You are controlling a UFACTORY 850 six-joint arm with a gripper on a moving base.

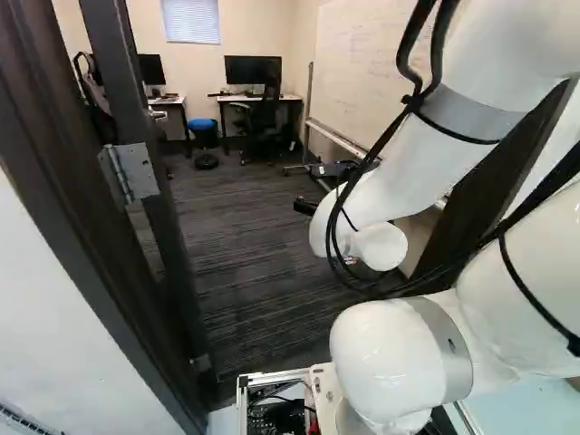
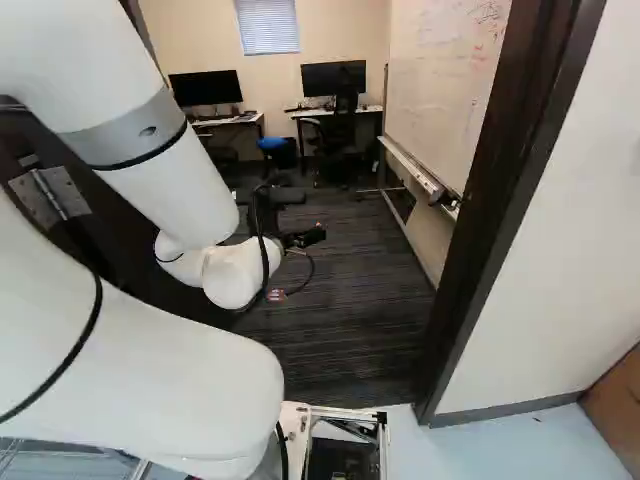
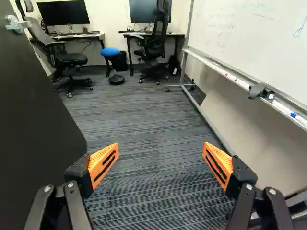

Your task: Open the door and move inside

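The dark door (image 1: 136, 109) stands swung open into the room along the left of the left base view, its hinge (image 1: 136, 172) showing at the frame. In the wrist view the door (image 3: 38, 110) is beside the gripper, with its handle (image 3: 17, 24) at the far upper edge. My gripper (image 2: 305, 237) reaches through the doorway in the right base view, mostly hidden behind the arm in the left one. Seen from the wrist, the gripper (image 3: 160, 160) holds its orange fingers wide apart over the carpet, with nothing between them.
Door frame posts (image 2: 490, 200) flank the base on both sides. Inside, a whiteboard on a wheeled stand (image 3: 240, 81) runs along one side. At the far wall are desks (image 3: 158, 35), office chairs (image 3: 67, 57), monitors and a blue stool (image 3: 110, 51).
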